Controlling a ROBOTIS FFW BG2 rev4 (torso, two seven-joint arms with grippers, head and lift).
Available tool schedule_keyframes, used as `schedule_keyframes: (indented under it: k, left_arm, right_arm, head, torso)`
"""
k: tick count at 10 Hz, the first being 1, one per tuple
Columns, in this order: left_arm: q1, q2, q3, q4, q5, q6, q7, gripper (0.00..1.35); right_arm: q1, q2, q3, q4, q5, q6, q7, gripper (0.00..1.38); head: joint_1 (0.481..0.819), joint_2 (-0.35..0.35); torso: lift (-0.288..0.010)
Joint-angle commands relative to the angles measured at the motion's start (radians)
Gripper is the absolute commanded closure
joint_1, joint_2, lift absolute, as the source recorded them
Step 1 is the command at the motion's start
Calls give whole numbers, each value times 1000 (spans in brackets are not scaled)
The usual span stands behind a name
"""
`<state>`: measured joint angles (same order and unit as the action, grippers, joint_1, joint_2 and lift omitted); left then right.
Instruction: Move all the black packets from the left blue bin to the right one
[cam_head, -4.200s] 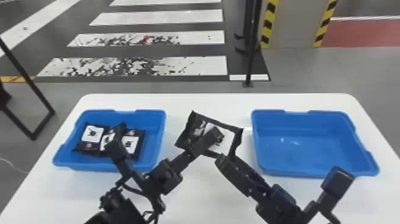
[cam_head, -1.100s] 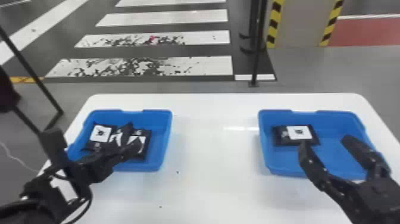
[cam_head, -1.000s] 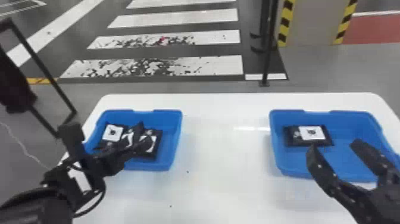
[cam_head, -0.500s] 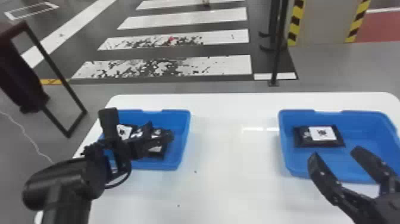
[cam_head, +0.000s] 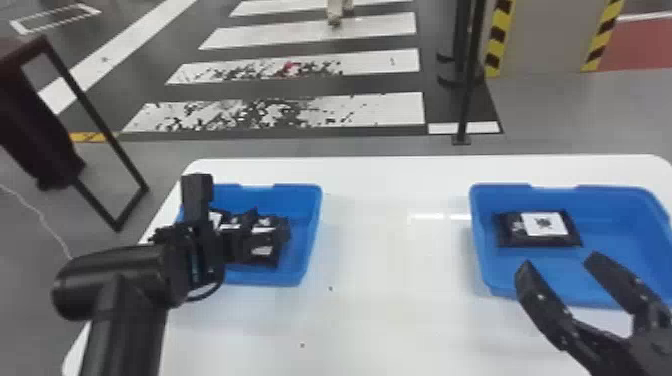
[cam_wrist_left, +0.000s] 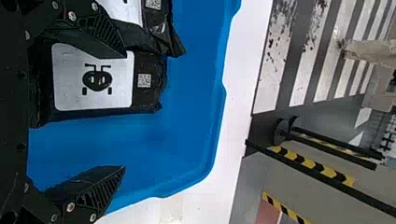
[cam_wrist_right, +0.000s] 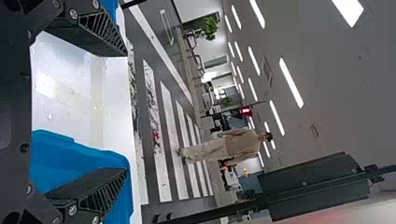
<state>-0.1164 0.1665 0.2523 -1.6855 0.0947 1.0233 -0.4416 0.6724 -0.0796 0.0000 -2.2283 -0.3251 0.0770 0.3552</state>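
Fingers (cam_wrist_left: 91, 186) wide and empty on left gripper (cam_wrist_left: 124, 111), likewise right gripper (cam_head: 560, 260); best centre the left over one black packet (cam_wrist_left: 114, 79) before closing.

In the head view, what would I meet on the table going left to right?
Left blue bin with black packets → white tabletop between the bins → right blue bin with a single black packet.

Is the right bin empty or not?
Not empty: the right bin holds one black packet, lying flat toward the bin's left side.
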Motion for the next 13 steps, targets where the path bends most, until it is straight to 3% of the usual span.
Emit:
schedule_keyframes:
  k: [1, 2, 3, 4, 6, 8, 10, 11, 13]
  left_arm:
    - [-19, 5, -9, 25, -17, 39, 1, 182]
    - [-29, 5, -11, 42, -39, 59, 3, 194]
    - [-36, 7, -15, 59, -37, 54, 3, 303]
    - [-41, 7, -23, 64, -41, 57, 1, 708]
    - [-36, 7, -21, 64, -39, 12, 1, 1122]
    - [-31, 8, -27, 62, -59, 20, -8, 1185]
    - [-36, 14, -37, 64, -123, 54, -26, 1188]
    - [-29, 11, -27, 62, -111, 47, -23, 1144]
    - [-24, 7, -13, 59, -83, 44, -22, 248]
  right_arm:
    - [0, 0, 0, 6, -12, 9, 1, 153]
    - [0, -2, 0, 8, -14, 9, 2, 154]
    - [0, -3, 0, 8, -16, 11, 4, 154]
    - [0, -5, 0, 8, -22, 16, 4, 154]
    - [0, -5, 0, 13, -30, 24, 4, 154]
    - [0, -5, 0, 13, -40, 26, 4, 157]
    - [2, -5, 0, 13, -46, 28, 4, 157]
    - [2, -5, 0, 13, -50, 28, 4, 159]
    - [5, -5, 0, 13, -54, 31, 5, 159]
  head:
    - [695, 205]
    - [695, 206]
    - [695, 211]
    - [695, 214]
    - [695, 212]
    - [695, 212]
    - [695, 217]
    - [695, 221]
    - [695, 231]
  torso:
    - [-140]
    - [-140]
    - [-140]
    - [-140]
    - [-140]
    - [-140]
    - [-140]
    - [-140]
    - [-140]
